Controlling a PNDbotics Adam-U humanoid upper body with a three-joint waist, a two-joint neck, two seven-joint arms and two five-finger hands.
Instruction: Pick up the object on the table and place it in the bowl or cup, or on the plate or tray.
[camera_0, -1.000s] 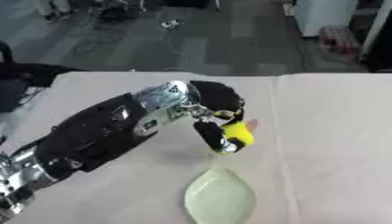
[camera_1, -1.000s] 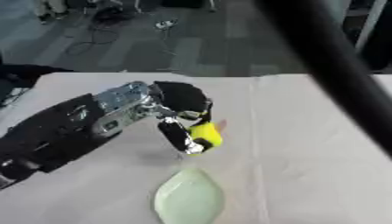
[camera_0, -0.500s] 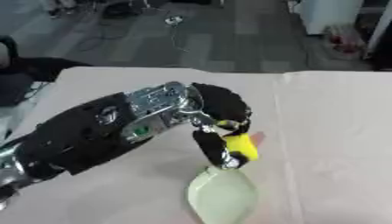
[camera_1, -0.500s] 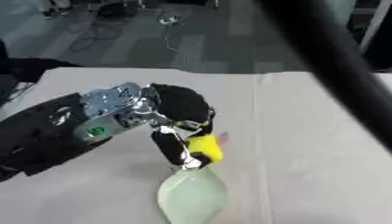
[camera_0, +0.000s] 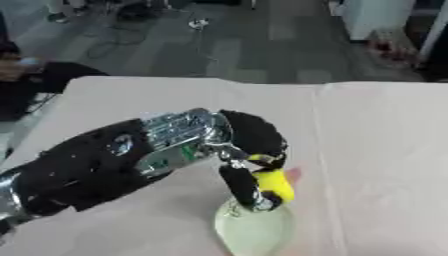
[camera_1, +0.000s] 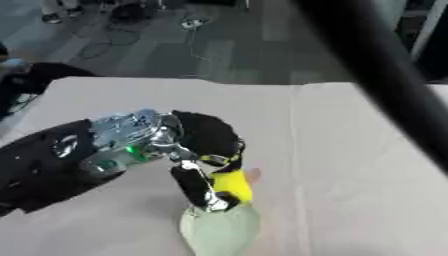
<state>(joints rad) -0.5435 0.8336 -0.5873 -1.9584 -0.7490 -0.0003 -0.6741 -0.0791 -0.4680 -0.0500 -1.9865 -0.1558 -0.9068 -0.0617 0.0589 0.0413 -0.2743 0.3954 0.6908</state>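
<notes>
Nearest the camera, a pale green, rounded-square plate (camera_0: 252, 231) with a smooth glossy face lies on the cloth-covered table (camera_0: 385, 150); I cannot tell whether anything lies in it. Just above its far rim hangs the left hand (camera_0: 249, 150), black with silver joints, its fingers curled down round a smooth yellow object (camera_0: 273, 184) with a pink tip. Beyond, the beige cloth shows a long crease. Across the right eye view runs a dark blurred bar (camera_1: 385, 75).

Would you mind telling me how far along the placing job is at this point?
Pickup looks done: the left hand is curled round the yellow object, off the table. In hand: it hangs just above the pale green plate. Left: lower it and let go.
</notes>
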